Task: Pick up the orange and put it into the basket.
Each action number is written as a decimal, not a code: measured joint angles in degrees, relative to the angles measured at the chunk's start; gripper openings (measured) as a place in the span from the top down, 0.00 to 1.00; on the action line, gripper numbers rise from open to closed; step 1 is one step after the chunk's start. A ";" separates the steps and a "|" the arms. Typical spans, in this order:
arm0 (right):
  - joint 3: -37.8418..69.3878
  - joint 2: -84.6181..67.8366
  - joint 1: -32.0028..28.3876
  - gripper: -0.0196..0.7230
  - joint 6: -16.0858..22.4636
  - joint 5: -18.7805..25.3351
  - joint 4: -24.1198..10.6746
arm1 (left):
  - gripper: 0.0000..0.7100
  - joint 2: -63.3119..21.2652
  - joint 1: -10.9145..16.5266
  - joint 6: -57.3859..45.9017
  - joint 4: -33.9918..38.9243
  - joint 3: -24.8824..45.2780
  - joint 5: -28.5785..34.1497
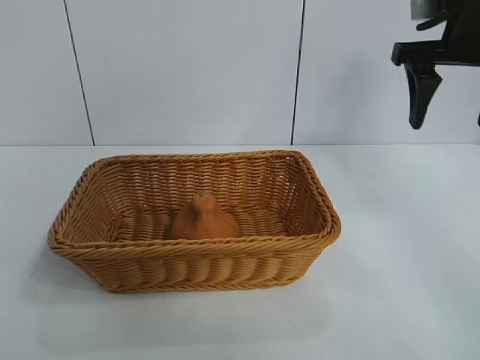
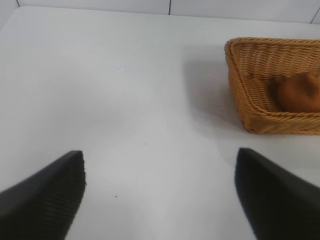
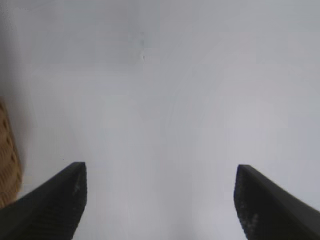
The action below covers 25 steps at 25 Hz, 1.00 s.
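The orange (image 1: 204, 218) sits inside the basket (image 1: 112, 251), resting on the woven floor close to the near long wall, its knobby neck pointing upward; in the exterior view it lies a little left of the frame's centre, with the basket filling the middle of the white table (image 1: 405, 285). My right gripper (image 1: 450, 94) hangs in the upper right corner of that view, high above the table and well apart from the basket, with one dark finger (image 1: 420, 94) pointing down; the other finger is cut off by the frame edge there, I think. From my right wrist camera, both fingers stand spread wide with nothing between them, only bare table below, and a sliver of the basket's wicker (image 3: 7, 160) shows at the left edge of that picture. My left gripper (image 2: 160, 192) is likewise spread, empty, its two fingertips at the lower corners of its own wrist picture, held over open table; the basket appears in the upper right of that picture with the orange (image 2: 299, 92) visible over its rim. Neither gripper touches the basket or the orange. Behind the table rises a pale panelled wall (image 1: 187, 67) with dark vertical seams.
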 joint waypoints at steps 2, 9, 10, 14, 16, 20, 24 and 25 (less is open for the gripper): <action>6.39 -5.39 0.00 0.22 0.00 0.00 0.15 | 0.18 0.00 0.00 0.00 0.00 0.00 0.00; 25.87 -28.12 0.00 0.22 -1.02 -4.35 0.20 | 0.18 0.00 0.00 0.00 0.00 0.00 0.00; 28.12 -31.72 0.00 0.22 -1.61 -5.90 0.20 | 0.18 0.00 0.00 0.00 0.00 0.00 0.00; 34.94 -45.66 0.00 0.22 -4.26 -9.75 0.52 | 0.18 0.00 0.00 0.00 0.00 0.00 0.00; 36.84 -52.18 0.00 0.22 -5.06 -10.15 1.08 | 0.18 0.00 0.00 0.00 0.00 0.00 0.00; 37.25 -63.99 0.00 0.22 -5.18 -11.11 1.55 | 0.18 0.00 0.00 0.00 0.00 0.00 0.00; 37.49 -72.53 0.00 0.22 -5.18 -11.26 1.55 | 0.18 0.00 0.00 0.00 0.00 0.00 0.00; 37.55 -74.22 0.00 0.22 -5.18 -11.26 1.55 | 0.18 0.00 0.00 0.00 0.00 0.00 0.00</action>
